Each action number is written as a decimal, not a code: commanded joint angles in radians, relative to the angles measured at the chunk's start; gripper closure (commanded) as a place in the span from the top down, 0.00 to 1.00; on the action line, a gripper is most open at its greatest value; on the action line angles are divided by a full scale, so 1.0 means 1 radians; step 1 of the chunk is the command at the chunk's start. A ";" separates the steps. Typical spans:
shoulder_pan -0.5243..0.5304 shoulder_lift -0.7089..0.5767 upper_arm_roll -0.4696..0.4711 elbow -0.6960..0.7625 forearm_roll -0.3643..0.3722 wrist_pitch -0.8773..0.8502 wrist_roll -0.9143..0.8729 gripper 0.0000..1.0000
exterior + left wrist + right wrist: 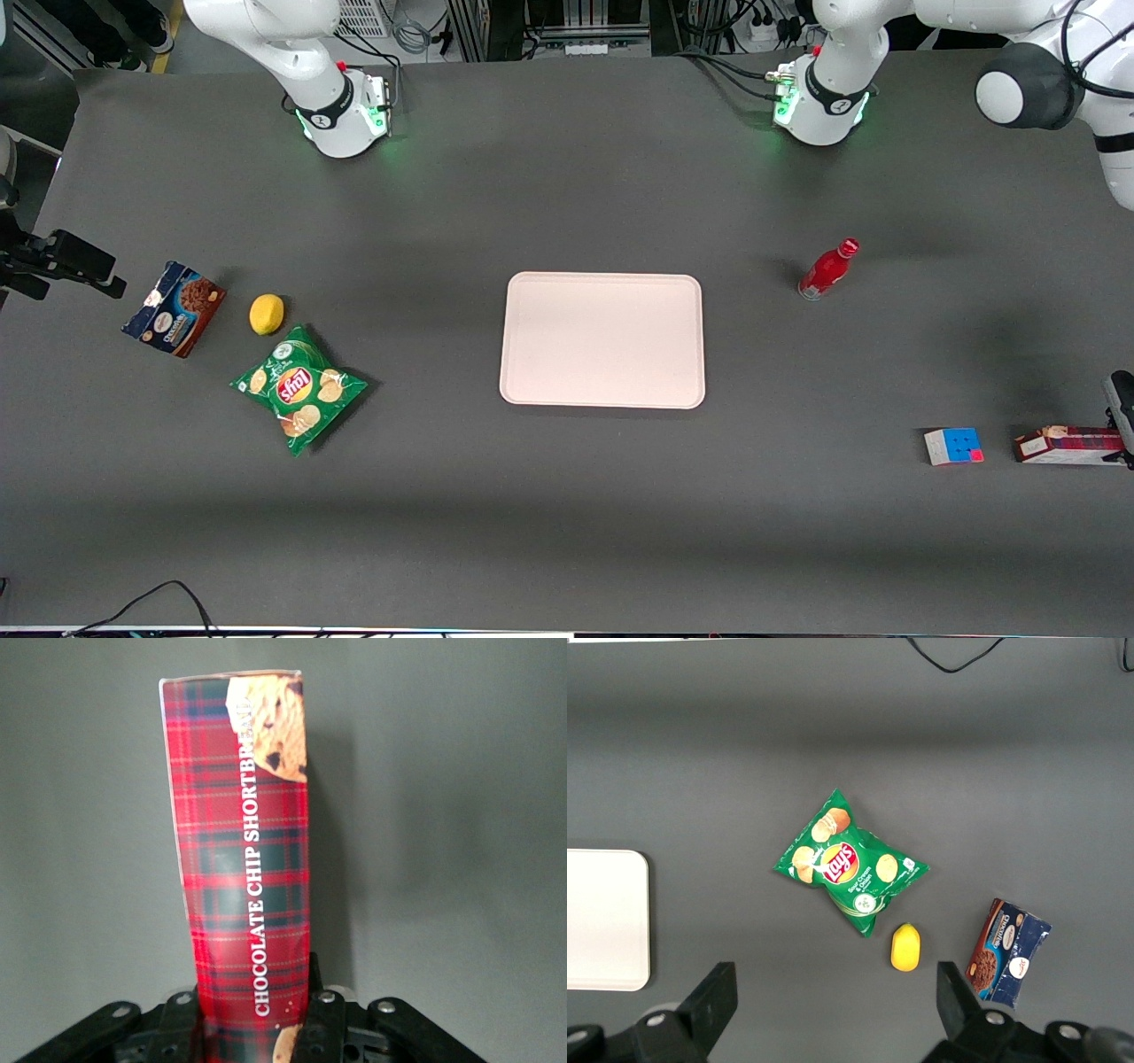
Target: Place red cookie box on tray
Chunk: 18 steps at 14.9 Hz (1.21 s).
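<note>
The left arm's gripper (252,1041) is clasping the long red plaid cookie box (244,859) at the table's working-arm end, so lifting and carrying it to the flat pale pink tray (602,339) is coming next.

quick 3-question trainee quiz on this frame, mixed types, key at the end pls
1. True or false: the red cookie box already lies on the tray.
2. Which lies nearest the red cookie box on the table? A) cube B) lemon C) chips bag
3. Fill in: in the wrist view, the gripper has a finger on each side of the ____.

Key: 1 false; 2 A; 3 red cookie box.
</note>
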 commanded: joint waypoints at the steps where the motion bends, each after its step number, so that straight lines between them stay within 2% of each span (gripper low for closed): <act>1: -0.055 -0.135 0.017 0.003 0.006 -0.146 -0.082 0.08; 6: -0.083 -0.304 0.043 0.008 0.020 -0.333 -0.150 0.09; 9: -0.100 -0.414 0.041 0.026 0.101 -0.452 -0.250 0.10; 13: -0.114 -0.430 0.041 0.118 0.118 -0.667 -0.341 0.10; 15: -0.141 -0.456 0.040 0.109 0.132 -0.703 -0.454 0.10; 18: -0.195 -0.473 0.034 0.109 0.135 -0.788 -0.739 0.10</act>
